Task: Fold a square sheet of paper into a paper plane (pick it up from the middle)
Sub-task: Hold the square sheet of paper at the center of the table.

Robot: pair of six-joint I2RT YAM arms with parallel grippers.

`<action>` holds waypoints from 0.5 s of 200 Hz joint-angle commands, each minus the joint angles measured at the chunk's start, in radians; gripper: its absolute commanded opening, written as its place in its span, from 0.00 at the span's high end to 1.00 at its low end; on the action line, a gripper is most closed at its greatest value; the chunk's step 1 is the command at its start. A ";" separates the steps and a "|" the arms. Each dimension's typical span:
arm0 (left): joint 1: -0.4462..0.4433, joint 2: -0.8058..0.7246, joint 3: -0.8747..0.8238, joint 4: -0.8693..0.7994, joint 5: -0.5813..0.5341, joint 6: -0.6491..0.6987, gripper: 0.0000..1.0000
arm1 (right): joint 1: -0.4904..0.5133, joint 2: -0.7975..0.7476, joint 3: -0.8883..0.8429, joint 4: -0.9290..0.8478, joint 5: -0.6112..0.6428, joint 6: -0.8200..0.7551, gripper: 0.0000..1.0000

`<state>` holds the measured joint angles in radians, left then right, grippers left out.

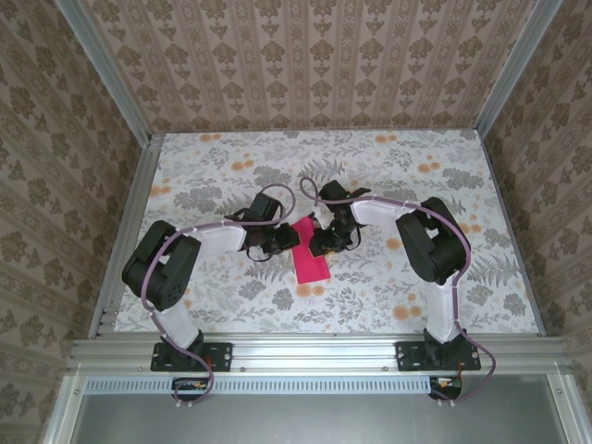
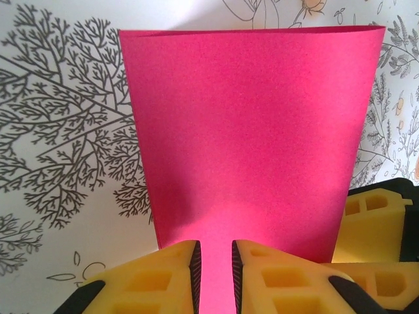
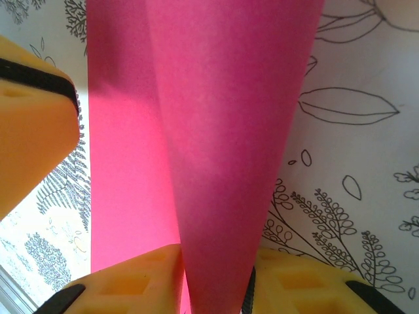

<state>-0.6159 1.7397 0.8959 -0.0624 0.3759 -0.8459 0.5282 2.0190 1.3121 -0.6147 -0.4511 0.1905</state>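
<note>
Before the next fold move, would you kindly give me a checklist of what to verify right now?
1. Right pincer gripping the square sheet of paper: ok, a raised layer runs between its jaws.
2. Left pincer pinning the sheet: cannot tell; its jaws stand narrowly apart above it.
3. Far edge closed, layers matched: not ok, they gape.
4. Sheet lying flat on the table: not ok, the top layer curls up.
5. Pincers clear of each other: cannot tell; they sit very close.
</note>
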 commanded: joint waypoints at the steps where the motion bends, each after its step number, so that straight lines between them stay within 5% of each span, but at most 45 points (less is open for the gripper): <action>1: -0.007 0.018 0.033 0.003 0.018 -0.013 0.78 | -0.011 0.081 -0.033 -0.081 0.163 0.023 0.69; 100: -0.010 0.051 0.056 -0.054 0.021 -0.013 0.80 | -0.011 0.090 -0.036 -0.078 0.163 0.027 0.68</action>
<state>-0.6159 1.7653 0.9257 -0.0814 0.3824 -0.8459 0.5282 2.0228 1.3159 -0.6178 -0.4511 0.2096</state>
